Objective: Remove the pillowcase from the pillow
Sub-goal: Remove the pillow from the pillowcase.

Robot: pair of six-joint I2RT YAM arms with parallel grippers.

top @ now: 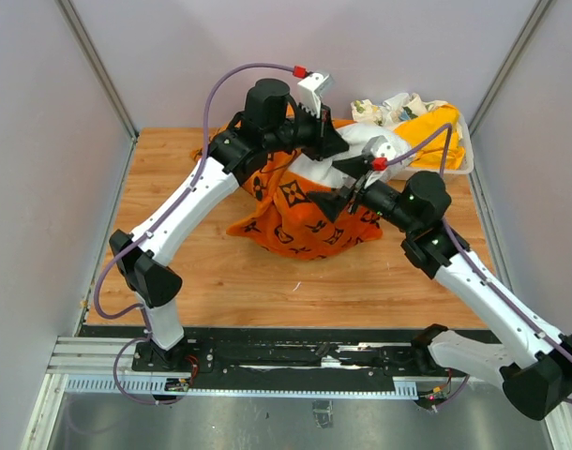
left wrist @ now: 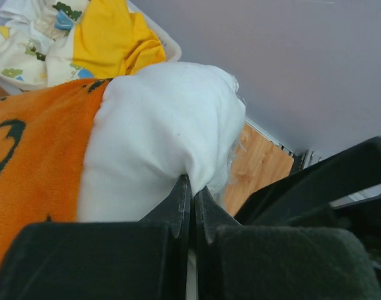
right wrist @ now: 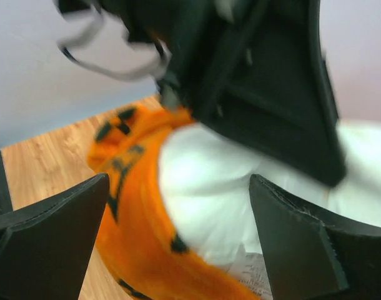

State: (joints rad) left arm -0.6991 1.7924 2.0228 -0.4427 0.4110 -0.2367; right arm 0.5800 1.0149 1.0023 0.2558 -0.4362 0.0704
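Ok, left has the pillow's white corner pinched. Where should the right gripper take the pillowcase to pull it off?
Take the pillowcase at its open hem, where orange meets the bare pillow; that hem is a free edge to pinch. Bring the open right gripper in from the exposed white end, then probably pull away from the left gripper.
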